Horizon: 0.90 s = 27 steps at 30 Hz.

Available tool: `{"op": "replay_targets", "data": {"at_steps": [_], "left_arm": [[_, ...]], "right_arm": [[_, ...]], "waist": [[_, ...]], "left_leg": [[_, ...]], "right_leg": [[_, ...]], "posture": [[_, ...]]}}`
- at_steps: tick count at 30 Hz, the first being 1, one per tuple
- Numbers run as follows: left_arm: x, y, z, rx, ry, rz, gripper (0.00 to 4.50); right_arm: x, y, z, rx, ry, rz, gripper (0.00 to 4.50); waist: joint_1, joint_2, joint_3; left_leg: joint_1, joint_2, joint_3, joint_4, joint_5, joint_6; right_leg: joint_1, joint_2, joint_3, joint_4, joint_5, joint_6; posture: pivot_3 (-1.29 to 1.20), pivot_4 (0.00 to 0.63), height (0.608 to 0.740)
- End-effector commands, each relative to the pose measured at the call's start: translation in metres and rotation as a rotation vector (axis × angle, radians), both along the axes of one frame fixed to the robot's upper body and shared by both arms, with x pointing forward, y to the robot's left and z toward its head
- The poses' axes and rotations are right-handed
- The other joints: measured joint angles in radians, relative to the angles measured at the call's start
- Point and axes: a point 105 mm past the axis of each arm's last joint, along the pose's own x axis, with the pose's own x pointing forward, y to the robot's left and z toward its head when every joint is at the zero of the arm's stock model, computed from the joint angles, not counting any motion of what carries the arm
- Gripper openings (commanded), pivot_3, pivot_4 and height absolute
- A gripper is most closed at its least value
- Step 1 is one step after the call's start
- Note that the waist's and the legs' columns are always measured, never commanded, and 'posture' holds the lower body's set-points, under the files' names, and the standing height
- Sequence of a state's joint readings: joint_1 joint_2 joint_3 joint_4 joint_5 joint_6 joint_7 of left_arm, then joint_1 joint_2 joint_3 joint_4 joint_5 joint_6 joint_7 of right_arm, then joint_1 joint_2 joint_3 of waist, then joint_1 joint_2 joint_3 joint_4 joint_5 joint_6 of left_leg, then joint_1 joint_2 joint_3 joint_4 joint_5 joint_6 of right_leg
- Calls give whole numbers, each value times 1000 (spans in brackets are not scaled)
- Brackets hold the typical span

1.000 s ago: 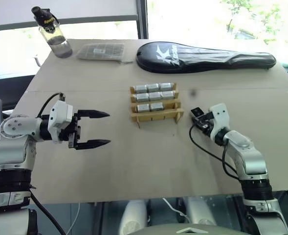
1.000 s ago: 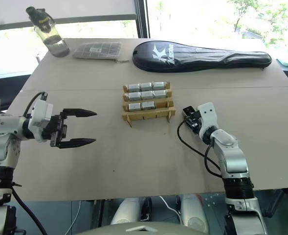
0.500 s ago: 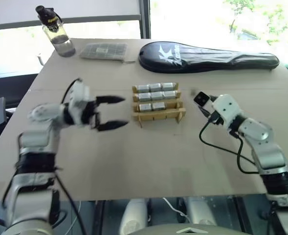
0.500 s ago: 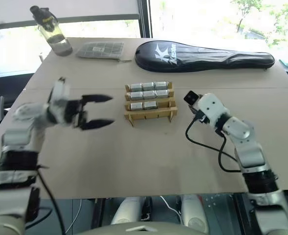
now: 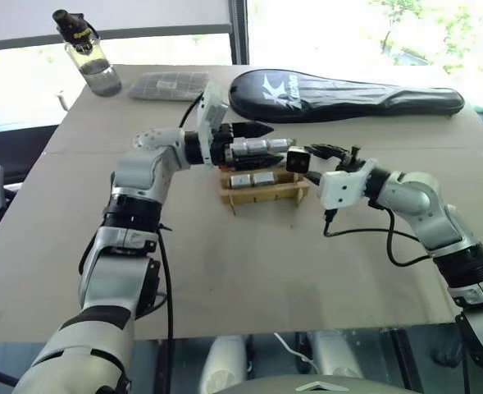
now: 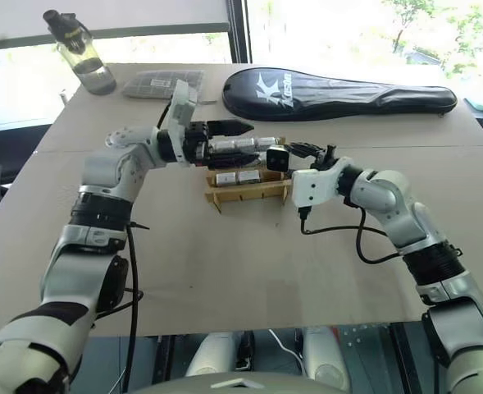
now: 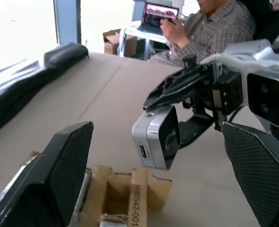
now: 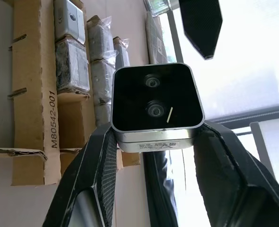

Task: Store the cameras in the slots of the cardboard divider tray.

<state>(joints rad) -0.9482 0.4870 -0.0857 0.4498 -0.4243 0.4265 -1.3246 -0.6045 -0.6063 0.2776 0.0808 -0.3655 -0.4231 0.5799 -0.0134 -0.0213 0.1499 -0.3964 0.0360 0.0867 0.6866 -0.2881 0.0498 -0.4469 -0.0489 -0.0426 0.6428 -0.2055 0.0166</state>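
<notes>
The right gripper (image 8: 153, 142) clamped a camera (image 8: 154, 100) above the tray (image 5: 262, 194). The left gripper (image 5: 262, 148) gaped wide over the tray, facing the camera

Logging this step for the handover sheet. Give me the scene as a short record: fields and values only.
held item: camera, black lens face showing
right gripper: shut on the camera, held above the tray's right end
left gripper: open, over the tray, fingers pointing toward the camera
cardboard divider tray: on the table, back rows holding wrapped cameras, front row holding two cameras
table far edge: water bottle, flat grey packet, black racket case
</notes>
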Motion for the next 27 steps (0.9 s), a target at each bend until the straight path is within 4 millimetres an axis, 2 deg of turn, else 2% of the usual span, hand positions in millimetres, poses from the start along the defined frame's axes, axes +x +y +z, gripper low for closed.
{"op": "replay_targets", "data": {"at_steps": [1, 7, 15, 22, 27], "left_arm": [[-2, -5, 3, 43, -3, -46, 4500], [0, -6, 10, 7, 59, -62, 4500], [-3, -2, 5, 46, 77, -76, 4500], [-13, 6, 0, 108, 119, -138, 4500], [-16, 15, -4, 203, 125, -170, 4500]], "right_arm": [[-4, 5, 19, 7, -103, 31, 1760], [-9, 11, 25, -37, -204, 65, 1760], [-12, 18, 21, -96, -245, 117, 1760], [-16, 30, 14, -197, -291, 213, 1760], [-15, 31, 9, -247, -300, 245, 1760]], "waist": [[0, 0, 0], [0, 0, 0], [0, 0, 0], [-1, 0, 0], [-1, 0, 0]], "left_leg": [[0, 0, 0, 0, 0, 0], [0, 0, 0, 0, 0, 0], [0, 0, 0, 0, 0, 0], [0, 0, 0, 0, 0, 0], [0, 0, 0, 0, 0, 0]], "right_leg": [[0, 0, 0, 0, 0, 0], [0, 0, 0, 0, 0, 0], [0, 0, 0, 0, 0, 0], [0, 0, 0, 0, 0, 0], [0, 0, 0, 0, 0, 0]], "posture": [[0, 150, 740], [0, 150, 740], [0, 150, 740], [0, 150, 740], [0, 150, 740]]}}
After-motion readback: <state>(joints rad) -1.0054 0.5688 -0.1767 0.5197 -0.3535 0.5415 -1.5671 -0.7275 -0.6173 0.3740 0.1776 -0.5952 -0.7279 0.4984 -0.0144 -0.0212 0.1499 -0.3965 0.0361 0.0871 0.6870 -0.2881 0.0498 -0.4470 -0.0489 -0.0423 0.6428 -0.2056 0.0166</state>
